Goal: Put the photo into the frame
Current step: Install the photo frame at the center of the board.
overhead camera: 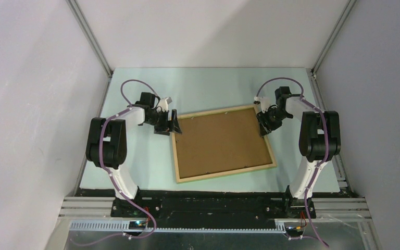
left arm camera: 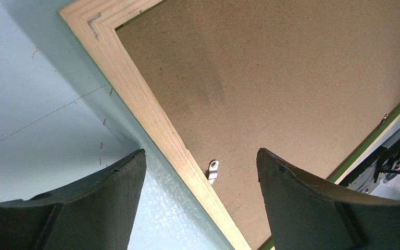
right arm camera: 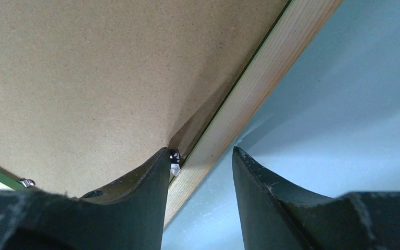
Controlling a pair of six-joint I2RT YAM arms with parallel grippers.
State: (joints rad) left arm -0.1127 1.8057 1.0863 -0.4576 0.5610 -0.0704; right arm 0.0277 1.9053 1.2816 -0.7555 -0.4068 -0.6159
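Note:
The frame (overhead camera: pixel 226 173) lies face down in the middle of the table, its light wood back rails showing. Inside it lies the photo (overhead camera: pixel 221 140), brown board back up, its printed side hidden. My left gripper (overhead camera: pixel 173 125) stands open over the frame's left rail (left arm camera: pixel 146 99), one finger over the table and the other over the board (left arm camera: pixel 271 78), near a small metal clip (left arm camera: pixel 213 171). My right gripper (overhead camera: pixel 264 125) is open astride the right rail (right arm camera: pixel 250 88). Its inner fingertip (right arm camera: pixel 161 156) sits at a metal clip (right arm camera: pixel 174 159) on the board's edge.
The pale blue-green table (overhead camera: pixel 135 156) is walled by white panels on the left, back and right. A black strip (overhead camera: pixel 208 200) with both arm bases runs along the near edge. A thin green edge (left arm camera: pixel 396 107) of the frame's front face shows past the board.

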